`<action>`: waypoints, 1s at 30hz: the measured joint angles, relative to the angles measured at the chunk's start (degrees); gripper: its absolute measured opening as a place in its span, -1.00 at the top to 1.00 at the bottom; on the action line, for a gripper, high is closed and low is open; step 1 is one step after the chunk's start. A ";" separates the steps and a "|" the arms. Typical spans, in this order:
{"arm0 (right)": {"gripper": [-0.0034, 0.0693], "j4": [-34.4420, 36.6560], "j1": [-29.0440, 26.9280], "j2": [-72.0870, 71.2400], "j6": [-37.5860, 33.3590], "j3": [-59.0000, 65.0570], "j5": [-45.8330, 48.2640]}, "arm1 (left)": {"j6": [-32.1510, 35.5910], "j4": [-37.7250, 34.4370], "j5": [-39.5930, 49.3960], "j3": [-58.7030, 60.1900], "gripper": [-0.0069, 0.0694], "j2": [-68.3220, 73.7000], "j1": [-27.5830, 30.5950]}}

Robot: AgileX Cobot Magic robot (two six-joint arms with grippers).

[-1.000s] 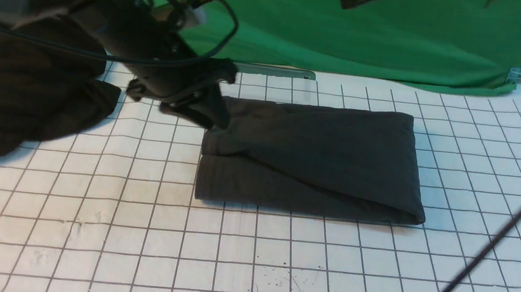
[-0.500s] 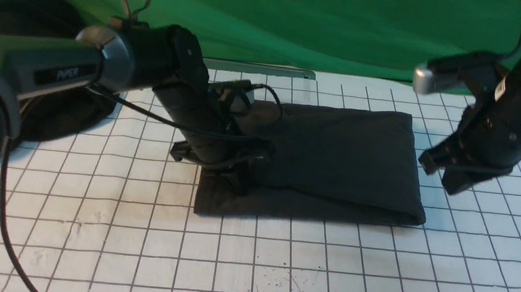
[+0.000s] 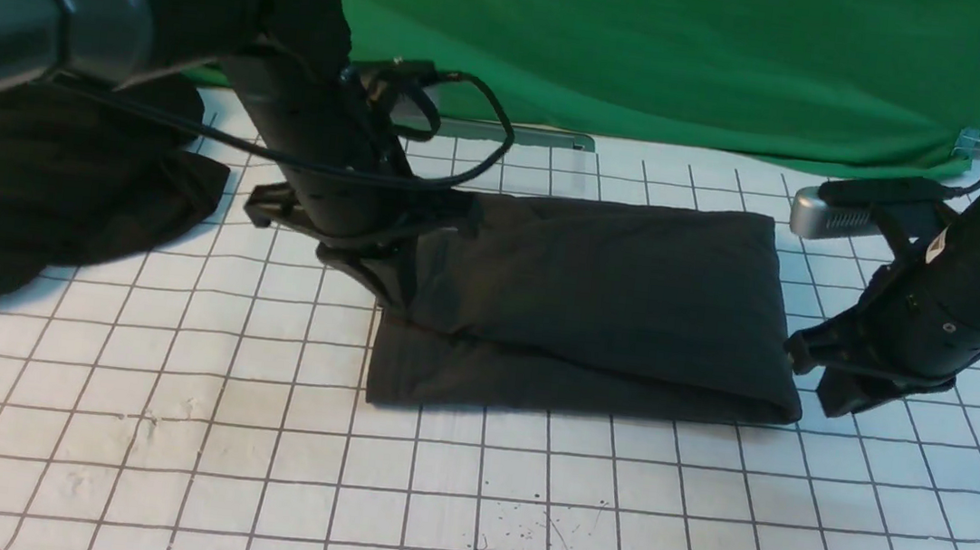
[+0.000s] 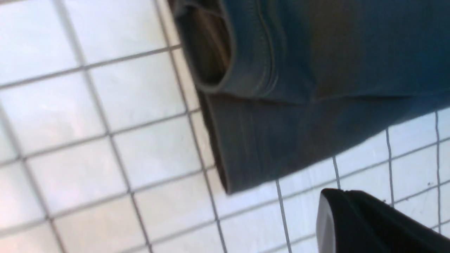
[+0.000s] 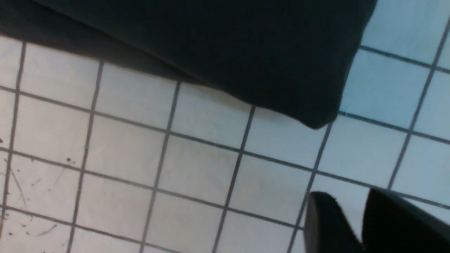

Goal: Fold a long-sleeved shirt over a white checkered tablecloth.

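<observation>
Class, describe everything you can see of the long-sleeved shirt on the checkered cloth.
The long-sleeved shirt is dark charcoal, soft knit, folded into a flat layered rectangle on the white checkered tablecloth. No print shows. A hemmed opening shows in the left wrist view. The left gripper hovers above its left edge; the right gripper sits just beside its right corner.

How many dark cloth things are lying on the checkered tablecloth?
2: the folded charcoal-grey long-sleeved shirt in the middle, and a shapeless black cloth heap at the far left. The left arm may hide more.
</observation>
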 joint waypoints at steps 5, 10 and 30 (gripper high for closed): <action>-0.24 -0.06 0.06 3.94 0.00 0.00 -2.15 | -1.42 0.04 -0.05 5.95 0.39 0.41 -0.02; -0.31 -0.06 0.06 7.29 0.00 0.00 -6.26 | -1.47 -1.96 -7.39 11.45 -0.02 1.59 -0.07; 0.87 0.14 0.06 7.94 -2.81 -0.11 -5.79 | 2.40 -6.06 -12.02 11.73 0.76 1.73 -0.09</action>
